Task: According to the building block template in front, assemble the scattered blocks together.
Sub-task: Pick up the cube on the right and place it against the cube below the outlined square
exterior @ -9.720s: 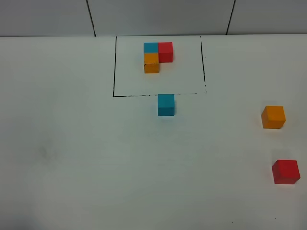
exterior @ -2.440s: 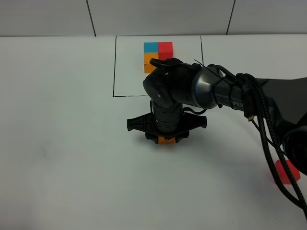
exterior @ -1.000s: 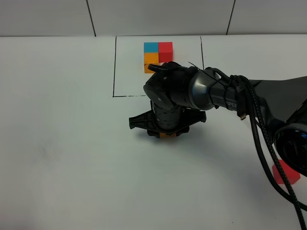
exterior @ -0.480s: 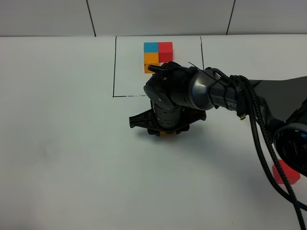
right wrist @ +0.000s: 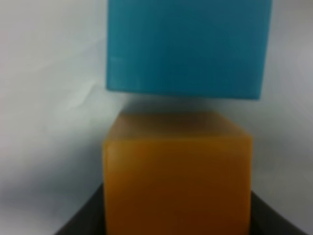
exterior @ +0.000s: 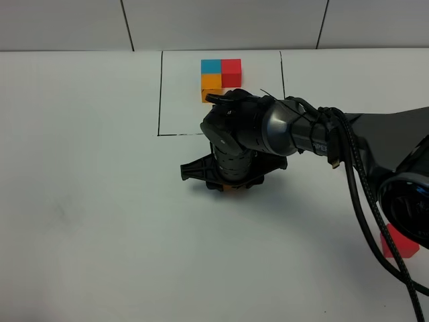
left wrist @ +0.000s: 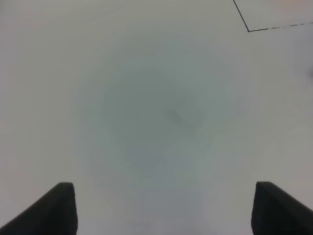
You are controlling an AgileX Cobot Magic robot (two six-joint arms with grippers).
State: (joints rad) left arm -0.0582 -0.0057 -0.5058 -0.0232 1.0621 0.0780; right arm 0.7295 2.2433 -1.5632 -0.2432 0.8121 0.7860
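Note:
The building block template (exterior: 221,74) is a blue, red and orange cluster inside a thin black drawn rectangle at the back. My right gripper (exterior: 230,184) reaches across to the middle, just in front of that rectangle, and is shut on the orange cube (exterior: 231,189), of which only a sliver shows. In the right wrist view the orange cube (right wrist: 178,171) sits between the fingers of the right gripper (right wrist: 178,218), right next to the teal-blue cube (right wrist: 188,46); a thin shadow lies between them. The arm hides the teal-blue cube in the exterior view. The red cube (exterior: 400,243) lies at the front right. My left gripper (left wrist: 171,215) is open and empty.
The right arm's body and black cables (exterior: 355,174) stretch from the right edge to the middle. The rectangle's black line (exterior: 159,94) runs along the back, and one corner of it (left wrist: 249,30) shows in the left wrist view. A wall (exterior: 214,23) stands behind the table.
My right gripper has carried the orange cube from the right across to the middle, closer to the drawn rectangle and the teal-blue cube. The red cube and the template have not moved.

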